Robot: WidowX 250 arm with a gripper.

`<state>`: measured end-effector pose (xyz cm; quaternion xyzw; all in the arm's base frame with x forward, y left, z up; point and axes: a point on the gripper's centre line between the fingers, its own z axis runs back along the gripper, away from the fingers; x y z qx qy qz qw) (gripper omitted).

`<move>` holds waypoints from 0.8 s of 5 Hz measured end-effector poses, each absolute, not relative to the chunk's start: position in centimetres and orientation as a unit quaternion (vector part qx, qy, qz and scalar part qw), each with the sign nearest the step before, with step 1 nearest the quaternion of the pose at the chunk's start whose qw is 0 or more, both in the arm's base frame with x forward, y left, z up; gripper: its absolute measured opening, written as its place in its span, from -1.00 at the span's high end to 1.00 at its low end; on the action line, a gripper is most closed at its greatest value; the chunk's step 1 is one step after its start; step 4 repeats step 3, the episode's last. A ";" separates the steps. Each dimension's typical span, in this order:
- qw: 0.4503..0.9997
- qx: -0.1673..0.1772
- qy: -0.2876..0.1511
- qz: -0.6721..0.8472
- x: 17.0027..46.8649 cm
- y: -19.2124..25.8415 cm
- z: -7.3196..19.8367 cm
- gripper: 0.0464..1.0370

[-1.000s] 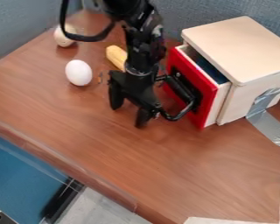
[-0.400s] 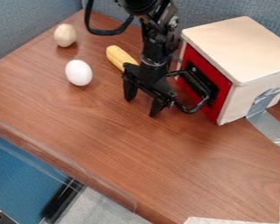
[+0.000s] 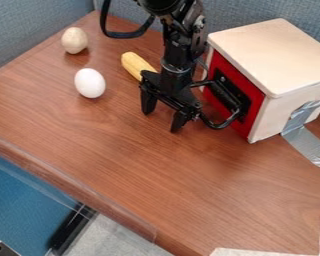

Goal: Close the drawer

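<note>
Where it gaped before, red drawer (image 3: 240, 77) now shut in box (image 3: 273, 56), tool (image 3: 162, 121) shifted too, fingers (image 3: 148, 104) apart.

Drawer (image 3: 233, 72) now pushed in: its red front (image 3: 256, 112), standing out from the box (image 3: 276, 55) in the earliest frame, appears flush, as far as I can judge past the arm (image 3: 178, 47). My gripper (image 3: 161, 120) has moved boxward with it.

2 egg-like objs (image 3: 90, 83) L of corn (image 3: 136, 65); drawer (image 3: 256, 105) in box (image 3: 273, 55), R.
</note>
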<state>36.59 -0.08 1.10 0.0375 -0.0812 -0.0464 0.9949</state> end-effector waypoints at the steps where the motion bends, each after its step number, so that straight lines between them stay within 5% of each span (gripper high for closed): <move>1: 0.994 0.022 -0.095 -0.052 35.2 -0.2 3.8 -0.92; 3: 0.988 0.040 -0.116 -0.091 30.1 3.0 12.6 -0.92; 4: 0.988 0.040 -0.116 -0.091 30.1 3.0 12.6 -0.92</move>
